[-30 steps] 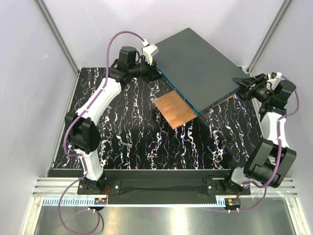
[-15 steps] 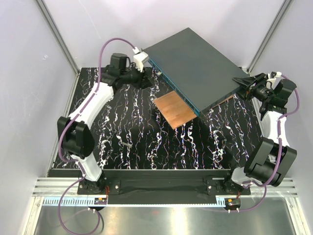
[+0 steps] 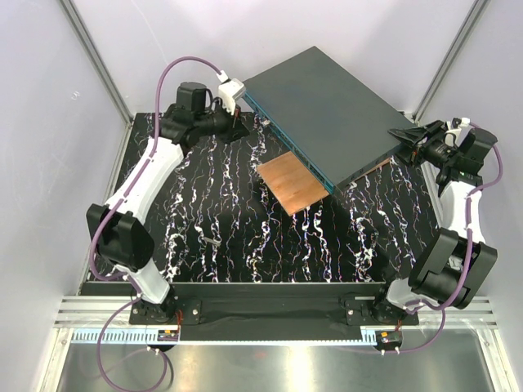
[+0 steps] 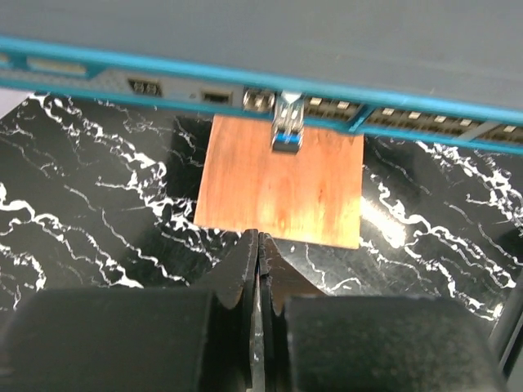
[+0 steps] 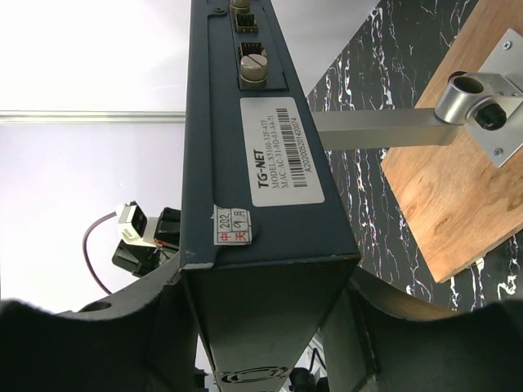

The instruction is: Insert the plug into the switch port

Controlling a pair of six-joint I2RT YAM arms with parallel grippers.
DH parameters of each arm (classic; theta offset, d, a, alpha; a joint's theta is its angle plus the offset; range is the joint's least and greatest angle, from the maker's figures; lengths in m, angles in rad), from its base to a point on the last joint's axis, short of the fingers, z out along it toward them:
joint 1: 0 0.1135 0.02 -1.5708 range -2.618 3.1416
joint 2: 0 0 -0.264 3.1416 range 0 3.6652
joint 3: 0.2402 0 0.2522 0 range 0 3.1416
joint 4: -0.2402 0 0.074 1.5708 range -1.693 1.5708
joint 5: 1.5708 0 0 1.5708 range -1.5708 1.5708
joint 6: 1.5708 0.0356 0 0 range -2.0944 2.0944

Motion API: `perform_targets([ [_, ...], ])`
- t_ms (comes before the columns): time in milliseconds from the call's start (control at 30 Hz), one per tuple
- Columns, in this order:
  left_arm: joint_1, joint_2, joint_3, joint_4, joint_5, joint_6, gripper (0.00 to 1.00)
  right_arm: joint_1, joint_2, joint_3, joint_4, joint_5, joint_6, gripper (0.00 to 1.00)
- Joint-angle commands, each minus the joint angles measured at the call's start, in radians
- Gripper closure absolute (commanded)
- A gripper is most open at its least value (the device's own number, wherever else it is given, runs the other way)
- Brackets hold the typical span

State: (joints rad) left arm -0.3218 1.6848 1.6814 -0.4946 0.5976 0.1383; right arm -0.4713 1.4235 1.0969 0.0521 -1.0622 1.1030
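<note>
We see a black tabletop with white marble veining (image 3: 204,212) spread beneath the left gripper (image 3: 237,124). Plain pale-lilac panel walls (image 3: 49,122) rise behind and beside it, joined by slim grey metal corner posts (image 3: 100,69). Light falls soft and even.

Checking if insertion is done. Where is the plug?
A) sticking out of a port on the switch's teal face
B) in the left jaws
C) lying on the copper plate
A: the plug juts from the teal face, clear of the left gripper, whose jaws are shut on nothing.
</note>
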Motion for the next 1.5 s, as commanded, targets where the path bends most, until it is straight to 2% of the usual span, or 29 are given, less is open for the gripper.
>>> perform_targets([
  [0, -0.017, 0.016, 0.064, 0.047, 0.007, -0.025, 0.97, 0.043, 0.014, 0.063, 0.006, 0.045, -0.092, 1.0],
  [1167, -0.092, 0.18, 0.267, 0.103, -0.018, -0.089, 1.0, 0.046, 0.031, 0.054, 0.009, 0.027, -0.094, 1.0],
  [1467, -0.102, 0.208, 0.278, 0.122, -0.022, -0.101, 1.0, 0.046, 0.038, 0.058, 0.012, 0.024, -0.091, 1.0],
])
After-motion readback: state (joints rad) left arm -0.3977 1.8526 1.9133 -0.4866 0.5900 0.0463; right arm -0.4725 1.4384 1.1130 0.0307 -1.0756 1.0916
